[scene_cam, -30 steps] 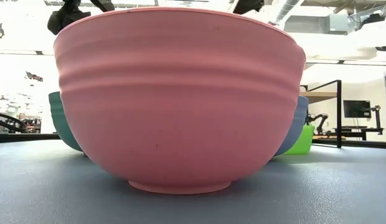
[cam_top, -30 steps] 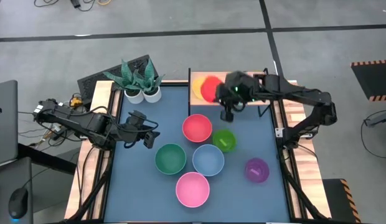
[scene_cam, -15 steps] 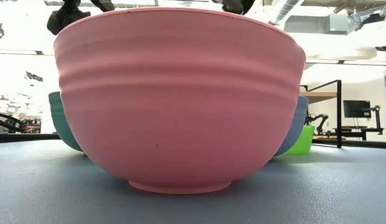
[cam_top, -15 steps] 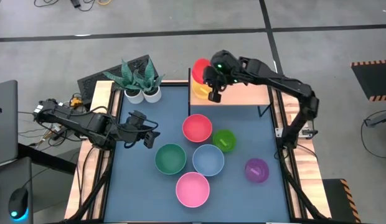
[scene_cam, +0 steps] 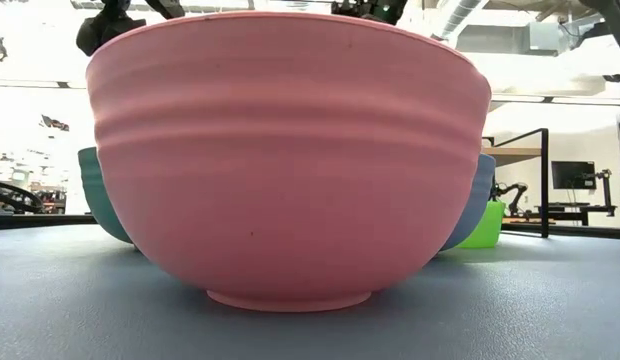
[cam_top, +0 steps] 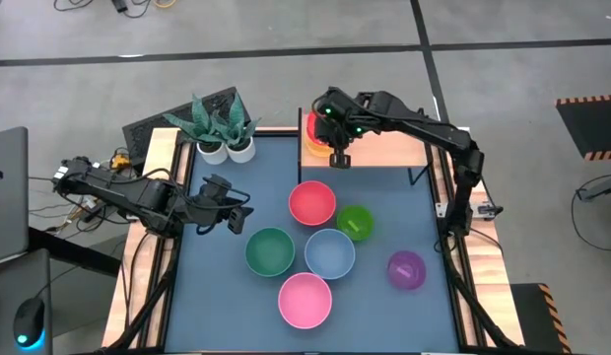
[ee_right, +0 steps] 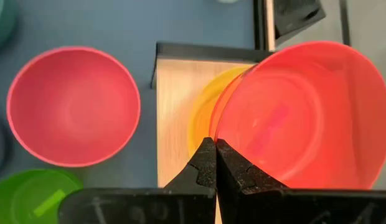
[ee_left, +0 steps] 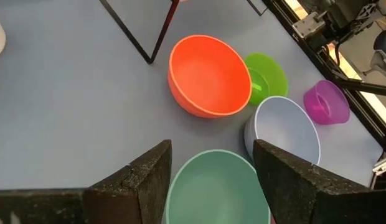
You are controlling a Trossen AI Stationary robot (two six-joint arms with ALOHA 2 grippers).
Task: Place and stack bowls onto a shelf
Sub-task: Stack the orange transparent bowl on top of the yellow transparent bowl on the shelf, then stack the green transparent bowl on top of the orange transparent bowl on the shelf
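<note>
Red bowl (ee_right: pixel 299 115), smooth round plastic, tilts over your yellow bowl (ee_right: pixel 208 118) on the light-wood shelf (ee_right: pixel 174 118); your right gripper (ee_right: pixel 215 163) pinches its rim, fingers closed.

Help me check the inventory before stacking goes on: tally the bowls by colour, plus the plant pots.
Red or red-pink bowls: 2 (red bowl on the shelf, red-pink bowl on the table)
Yellow bowl: 1
Green bowls: 2 (dark green bowl, lime bowl)
Light blue bowl: 1
Pink bowl: 1
Purple bowl: 1
White plant pots: 2
Total: 8 bowls, 10 items
</note>
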